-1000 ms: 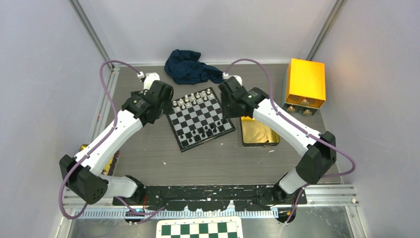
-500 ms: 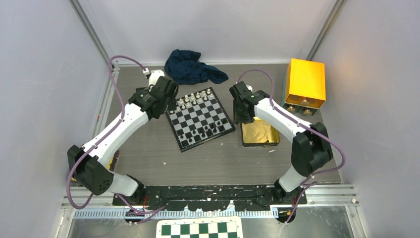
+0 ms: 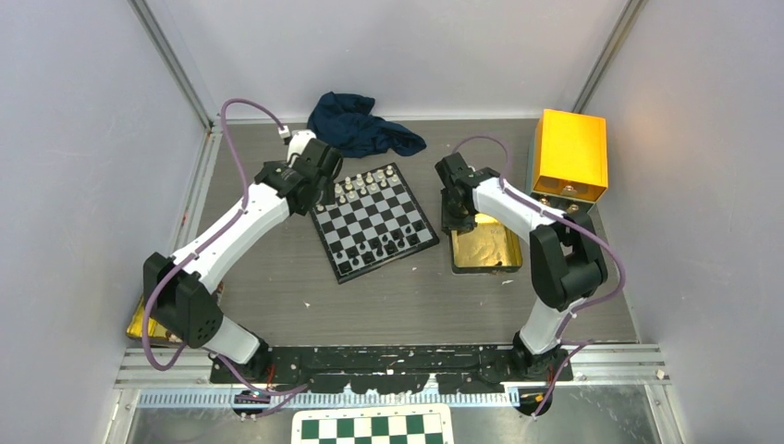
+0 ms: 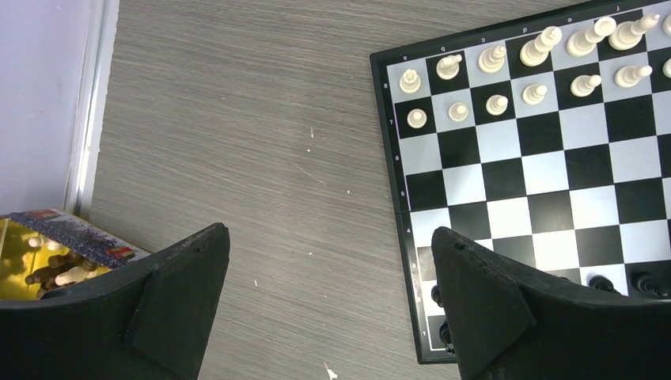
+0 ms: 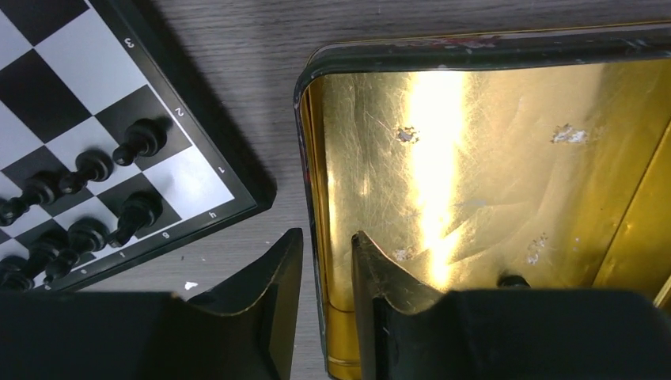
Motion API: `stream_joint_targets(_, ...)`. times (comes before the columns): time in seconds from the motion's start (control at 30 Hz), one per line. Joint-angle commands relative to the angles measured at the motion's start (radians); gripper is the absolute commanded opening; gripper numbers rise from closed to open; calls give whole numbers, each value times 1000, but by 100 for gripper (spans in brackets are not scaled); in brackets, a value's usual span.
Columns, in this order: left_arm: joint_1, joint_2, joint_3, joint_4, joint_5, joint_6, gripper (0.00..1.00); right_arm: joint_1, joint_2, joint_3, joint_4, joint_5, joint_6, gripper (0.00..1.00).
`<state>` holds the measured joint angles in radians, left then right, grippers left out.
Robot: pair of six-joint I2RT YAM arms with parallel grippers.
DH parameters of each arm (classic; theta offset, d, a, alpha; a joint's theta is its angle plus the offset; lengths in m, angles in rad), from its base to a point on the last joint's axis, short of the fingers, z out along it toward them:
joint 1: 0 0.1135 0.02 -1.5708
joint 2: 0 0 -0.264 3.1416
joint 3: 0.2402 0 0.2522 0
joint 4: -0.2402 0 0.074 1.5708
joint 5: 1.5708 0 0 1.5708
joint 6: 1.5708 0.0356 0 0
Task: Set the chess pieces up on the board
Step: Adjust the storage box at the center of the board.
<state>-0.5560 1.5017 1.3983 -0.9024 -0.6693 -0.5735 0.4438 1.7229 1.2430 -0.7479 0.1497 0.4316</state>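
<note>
- Table (image 3: 277, 287): the board (image 3: 374, 217) sits mid-table, turned a little off square. Its files run from the near edge away and slightly left.
- Tin (image 3: 495, 250): gold and open, just right of the board with a strip of table between them. Its long axis runs left to right.
- My left claw (image 4: 328, 237): jaws wide, nothing between them. It hangs over bare table just left of the board's white end.
- My right claw (image 5: 326, 236): jaws apart by a narrow gap, gripping nothing. The tin's left rim runs under that gap, so one finger is over the tin and the other is over the table by the board's corner.
- White pieces (image 4: 496, 104): upright in two rows along the far edge, as far as my left wrist view reaches.
- Black pieces (image 5: 91, 165): upright along the near edge. The corner square (image 5: 194, 178) nearest the tin is bare.
- Dark bit (image 5: 514, 279): in the tin, mostly hidden behind my right finger. I cannot tell whether it is a piece, or how it lies.
- Judgement: if it is the missing black piece, my right arm is much the nearer.
- In the right wrist view the bit lies right of the claw and the bare corner lies left, so the carry is a short hop over the rim.
- I should check its long axis first. A fallen piece wants the jaws set across it.
</note>
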Motion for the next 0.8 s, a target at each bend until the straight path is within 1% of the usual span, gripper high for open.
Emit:
stream_joint_targets(0.0, 3, 14, 46, 11, -14, -2, 100, -10, 26, 4, 35, -23, 7, 32)
stream_joint_targets(0.1, 2, 19, 39, 16, -10, 2, 100, -15, 47, 19, 29, -22, 14, 19)
stream_joint_targets(0.17, 2, 21, 36, 18, -10, 6, 100, -18, 57, 43, 19, -13, 20, 5)
stream_joint_targets(0.2, 2, 21, 36, 20, -10, 8, 100, -22, 61, 55, 17, -9, 22, 1)
stream_joint_targets(0.3, 2, 21, 35, 27, -10, 18, 100, -27, 70, 108, 16, 17, 20, 1)
stream_joint_targets(0.5, 4, 22, 27, 33, -1, 24, 100, -29, 67, 199, 76, 141, -22, 1)
stream_joint_targets(0.57, 4, 17, 17, 35, 6, 24, 100, -29, 43, 189, 141, 190, -29, 1)
stream_joint_targets(0.67, 4, 10, 6, 39, 11, 22, 100, -34, -22, 149, 273, 200, -17, 1)
stream_joint_targets(0.77, 4, 4, -3, 42, 14, 22, 100, -35, -112, 58, 465, 199, -18, 1)
